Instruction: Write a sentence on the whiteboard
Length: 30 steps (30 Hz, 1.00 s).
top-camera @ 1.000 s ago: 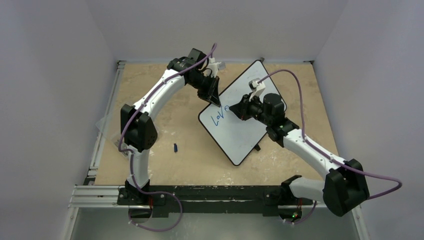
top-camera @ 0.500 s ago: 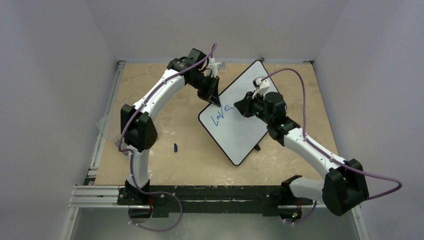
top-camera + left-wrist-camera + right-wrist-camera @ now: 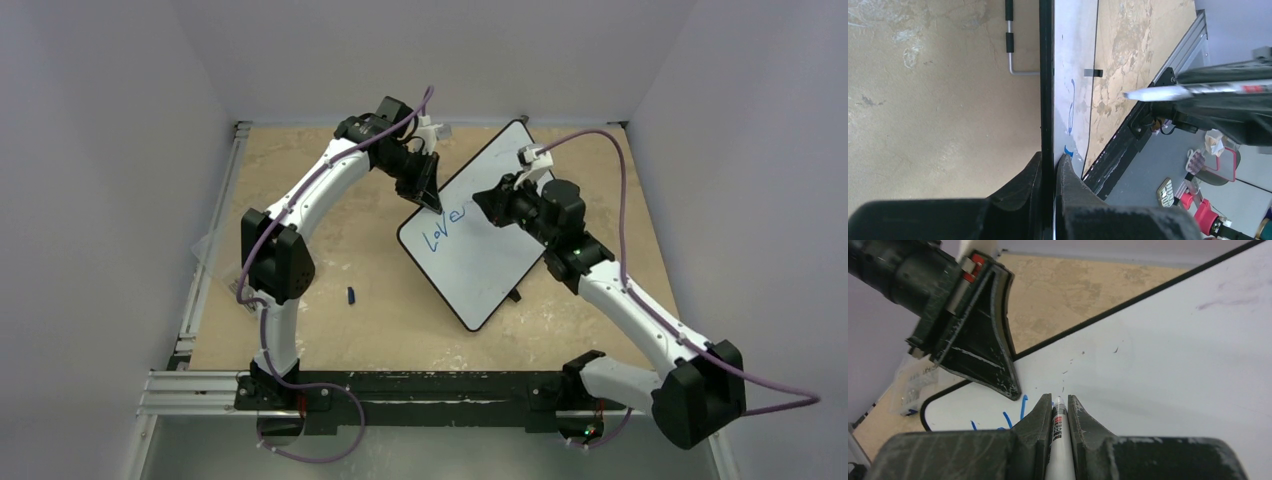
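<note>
Whiteboard (image 3: pixel 485 265) lies askew in the middle of the table (image 3: pixel 330 330), its blue sentence (image 3: pixel 443 228) reading only "Love" near the left corner — left gripper (image 3: pixel 432 200) pinches the rim there, right gripper (image 3: pixel 484 204) clamps a marker (image 3: pixel 1058 427), tip just off the white surface.

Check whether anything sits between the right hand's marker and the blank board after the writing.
Nothing visible. The right hand grips the marker, tip just off the board beside the writing. The left hand clamps the board's edge, clear of that path.
</note>
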Each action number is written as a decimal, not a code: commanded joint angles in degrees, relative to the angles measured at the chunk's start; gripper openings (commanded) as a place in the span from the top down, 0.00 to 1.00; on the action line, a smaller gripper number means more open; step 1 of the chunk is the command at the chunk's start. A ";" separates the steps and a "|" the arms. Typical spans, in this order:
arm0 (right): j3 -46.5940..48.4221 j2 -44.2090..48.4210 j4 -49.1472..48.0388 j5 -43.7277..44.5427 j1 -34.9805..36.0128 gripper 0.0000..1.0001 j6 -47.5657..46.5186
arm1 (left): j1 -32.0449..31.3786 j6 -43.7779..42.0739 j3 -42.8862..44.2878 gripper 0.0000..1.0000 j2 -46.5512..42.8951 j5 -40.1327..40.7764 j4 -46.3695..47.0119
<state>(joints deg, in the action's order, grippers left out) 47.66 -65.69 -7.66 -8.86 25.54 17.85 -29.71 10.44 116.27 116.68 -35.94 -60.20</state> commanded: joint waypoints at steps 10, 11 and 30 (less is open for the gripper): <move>-4.94 8.93 -3.45 2.84 0.04 1.00 0.97 | -1.25 -5.23 1.55 1.00 -0.60 11.86 -2.68; -5.16 9.14 -3.54 2.95 0.04 1.00 0.96 | -1.23 -5.02 1.16 1.00 -0.72 11.91 -2.50; -7.87 9.37 -8.41 2.38 -0.03 1.00 -0.26 | -1.26 -4.66 -11.21 1.00 -7.56 12.30 4.54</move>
<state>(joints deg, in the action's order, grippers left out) 39.99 -56.58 -12.36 -6.98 25.54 18.37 -30.09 12.43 107.37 110.21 -34.48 -55.83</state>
